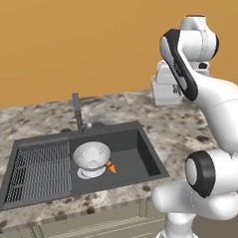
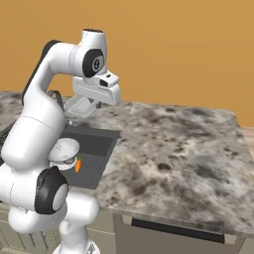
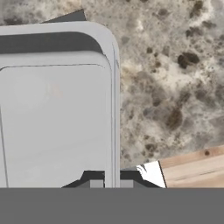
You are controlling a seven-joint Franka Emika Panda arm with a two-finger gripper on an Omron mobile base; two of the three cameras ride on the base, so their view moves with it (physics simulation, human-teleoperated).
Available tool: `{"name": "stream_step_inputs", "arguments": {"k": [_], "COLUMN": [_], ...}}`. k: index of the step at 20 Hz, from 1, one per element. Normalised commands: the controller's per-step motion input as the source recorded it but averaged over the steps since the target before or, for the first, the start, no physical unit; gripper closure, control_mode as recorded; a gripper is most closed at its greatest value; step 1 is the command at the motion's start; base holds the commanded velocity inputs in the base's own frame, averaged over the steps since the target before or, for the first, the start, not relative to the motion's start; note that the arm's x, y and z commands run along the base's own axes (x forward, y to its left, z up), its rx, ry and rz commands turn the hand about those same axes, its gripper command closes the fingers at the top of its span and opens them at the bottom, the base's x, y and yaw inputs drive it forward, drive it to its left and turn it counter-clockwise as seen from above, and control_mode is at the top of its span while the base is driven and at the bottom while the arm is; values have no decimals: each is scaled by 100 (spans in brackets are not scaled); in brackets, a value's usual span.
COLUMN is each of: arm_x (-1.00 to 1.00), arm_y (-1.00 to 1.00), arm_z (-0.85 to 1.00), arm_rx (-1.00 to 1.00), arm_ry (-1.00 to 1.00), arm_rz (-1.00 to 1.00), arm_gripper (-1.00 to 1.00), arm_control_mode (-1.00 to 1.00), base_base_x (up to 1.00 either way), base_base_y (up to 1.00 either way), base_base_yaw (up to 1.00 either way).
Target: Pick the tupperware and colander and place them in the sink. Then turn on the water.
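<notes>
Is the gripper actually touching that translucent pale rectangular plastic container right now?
Touching. In the hand view the gripper is shut on the rim of the translucent pale rectangular tupperware, one dark fingertip either side of its wall, no gap visible.

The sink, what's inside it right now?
Inside the sink sits the white colander on the drain, an orange carrot beside it. The colander's inside looks empty.

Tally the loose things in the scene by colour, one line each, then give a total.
White: 1, the colander in the sink.
Translucent pale grey: 1, the tupperware, held by the gripper.
Orange: 1, a carrot.
Total: 3
</notes>
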Motion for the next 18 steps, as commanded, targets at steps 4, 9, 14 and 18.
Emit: {"name": "stream_step_inputs", "arguments": {"k": [4, 9, 14, 18], "arm_x": [0, 0, 4, 24], "arm_y": [0, 0, 0, 0], "arm_z": [0, 0, 0, -11], "arm_rx": [0, 0, 0, 0], "arm_ry": [0, 0, 0, 0], "arm_rz": [0, 0, 0, 0], "arm_gripper": [100, 100, 100, 100], "arm_control_mode": [100, 100, -100, -100], "base_base_x": [34, 37, 12, 0], "base_base_y": [0, 0, 0, 0], "base_base_yaw": [0, 0, 0, 0]}}
